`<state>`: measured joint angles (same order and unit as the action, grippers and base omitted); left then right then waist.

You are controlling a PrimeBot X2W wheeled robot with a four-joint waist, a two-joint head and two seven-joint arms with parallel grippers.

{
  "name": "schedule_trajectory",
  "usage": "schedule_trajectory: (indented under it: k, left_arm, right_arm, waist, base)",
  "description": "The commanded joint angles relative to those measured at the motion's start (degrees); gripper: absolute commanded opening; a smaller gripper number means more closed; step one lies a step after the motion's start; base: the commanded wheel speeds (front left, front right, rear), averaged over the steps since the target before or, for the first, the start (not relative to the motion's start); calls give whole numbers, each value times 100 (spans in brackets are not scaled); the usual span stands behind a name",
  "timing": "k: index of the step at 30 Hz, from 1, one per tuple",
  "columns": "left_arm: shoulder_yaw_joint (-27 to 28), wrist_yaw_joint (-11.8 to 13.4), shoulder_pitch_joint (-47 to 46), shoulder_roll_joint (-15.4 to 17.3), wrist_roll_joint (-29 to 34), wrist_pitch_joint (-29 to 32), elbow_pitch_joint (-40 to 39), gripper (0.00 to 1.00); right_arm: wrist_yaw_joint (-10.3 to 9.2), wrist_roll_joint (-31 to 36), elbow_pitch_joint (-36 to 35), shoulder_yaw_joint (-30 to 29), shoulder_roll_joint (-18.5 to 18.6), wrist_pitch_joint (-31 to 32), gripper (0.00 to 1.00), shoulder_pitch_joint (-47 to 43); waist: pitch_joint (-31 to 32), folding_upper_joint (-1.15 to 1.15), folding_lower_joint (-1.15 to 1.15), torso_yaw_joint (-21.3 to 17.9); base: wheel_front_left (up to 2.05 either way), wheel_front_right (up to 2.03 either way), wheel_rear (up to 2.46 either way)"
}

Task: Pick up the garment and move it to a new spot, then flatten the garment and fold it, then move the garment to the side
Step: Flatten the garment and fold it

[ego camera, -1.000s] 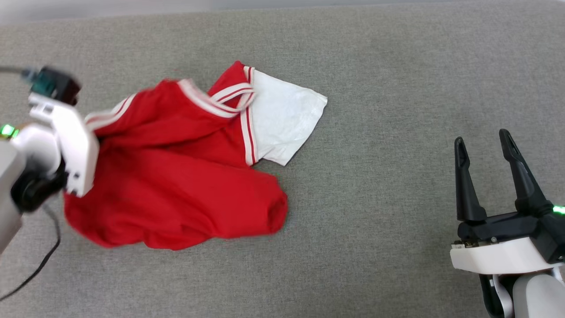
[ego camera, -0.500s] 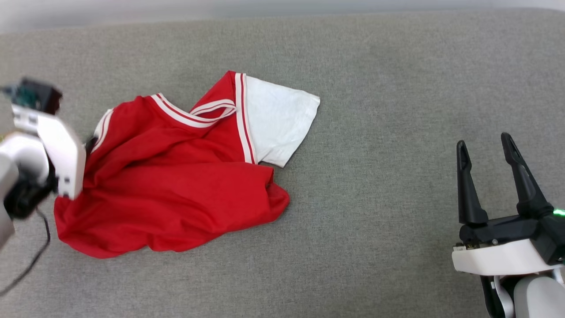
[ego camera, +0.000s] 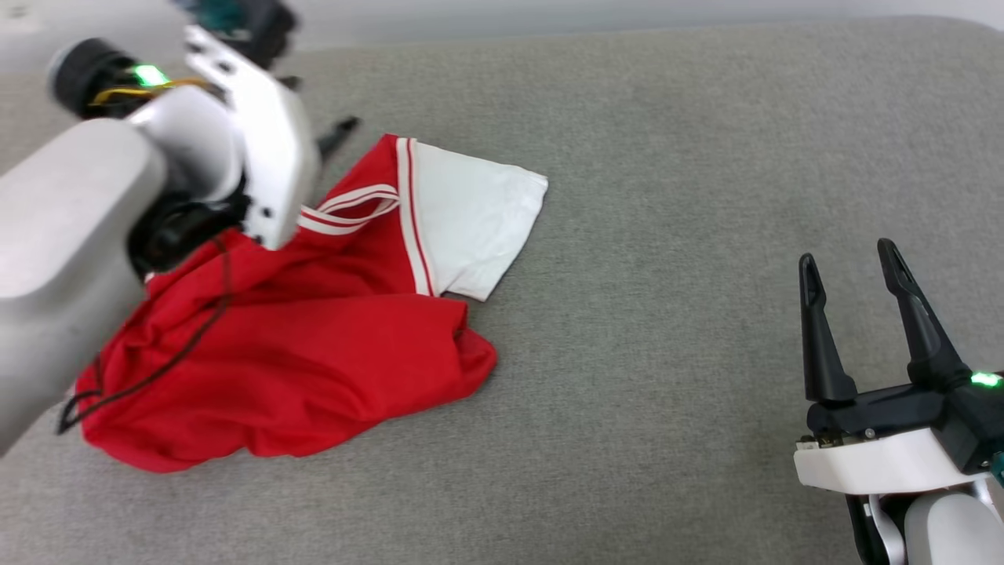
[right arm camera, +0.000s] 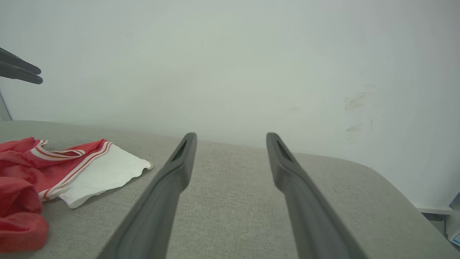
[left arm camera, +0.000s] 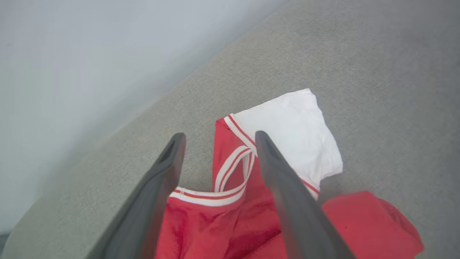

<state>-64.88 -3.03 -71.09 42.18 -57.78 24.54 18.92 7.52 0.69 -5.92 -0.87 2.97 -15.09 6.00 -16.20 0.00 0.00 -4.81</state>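
The garment (ego camera: 314, 353), a red T-shirt with a white sleeve (ego camera: 471, 212) and striped trim, lies crumpled on the grey cushioned surface (ego camera: 667, 196), left of centre. My left gripper (left arm camera: 220, 137) hovers open above its neckline with nothing between the fingers; the garment (left arm camera: 201, 230) shows below them. In the head view the left arm's white wrist (ego camera: 259, 157) covers the garment's upper left part. My right gripper (ego camera: 851, 263) stands open and empty at the lower right, well apart from the cloth. The garment (right arm camera: 21, 172) sits at the far left of the right wrist view.
A black cable (ego camera: 157, 369) from the left arm hangs over the red cloth. A pale wall (right arm camera: 230, 54) runs behind the grey surface, whose rounded right end (right arm camera: 395, 187) drops off. Bare grey fabric spreads between the garment and my right gripper (right arm camera: 230, 138).
My left gripper has opened, let go of the garment and risen toward the back. The cloth still lies crumpled on the surface. The right arm has barely moved.
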Motion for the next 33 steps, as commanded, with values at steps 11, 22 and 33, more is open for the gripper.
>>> schedule_trajectory:
  k: [11,22,33]
  left_arm:
    - [-675,-349,-352,-785,-97,1696,-79,100]
    - [-876,-440,280,-1083,311,2506,333,100]
    - [-888,-439,283,-1049,582,2105,14,0]
  right_arm:
    - [-6,-58,-73,65,-19,-11,100,226]
    - [-6,-172,-91,118,-19,-11,100,456]
    - [-6,-129,-7,105,-18,-11,100,536]
  waist:
    - [-483,0,0,-440]
    - [-957,0,0,-714]
    - [-841,0,0,-640]
  base:
    - [0,0,0]
    - [0,0,0]
    - [0,0,0]
